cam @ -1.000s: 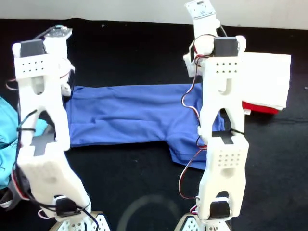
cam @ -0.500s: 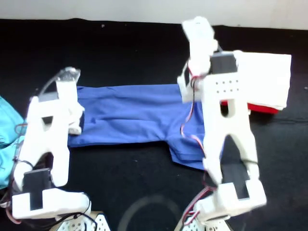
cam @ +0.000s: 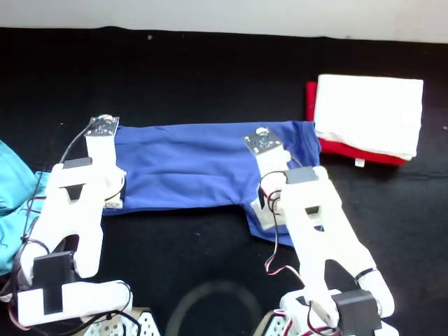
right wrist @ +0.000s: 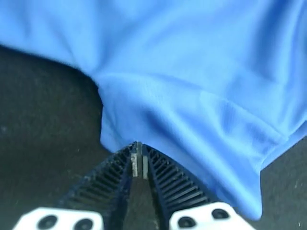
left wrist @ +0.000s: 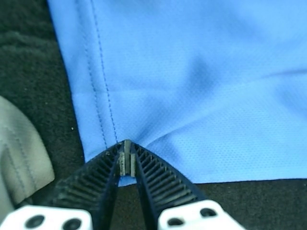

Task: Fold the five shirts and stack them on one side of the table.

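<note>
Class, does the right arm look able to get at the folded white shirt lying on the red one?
Likely yes: the jaws of the right arm are shut empty just over the near edge of the spread blue fabric shirt, and nothing stands between it and the folded white shirt.

The left gripper (left wrist: 125, 163) and right gripper (right wrist: 138, 160) dropped from high above the black table's (cam: 210, 70) far side to the blue knit shirt's (cam: 196, 164) near edge, jaws already shut and empty.

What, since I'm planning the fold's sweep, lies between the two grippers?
High view: the blue shirt's near edge spans from left gripper to right gripper, with black table alongside.
</note>
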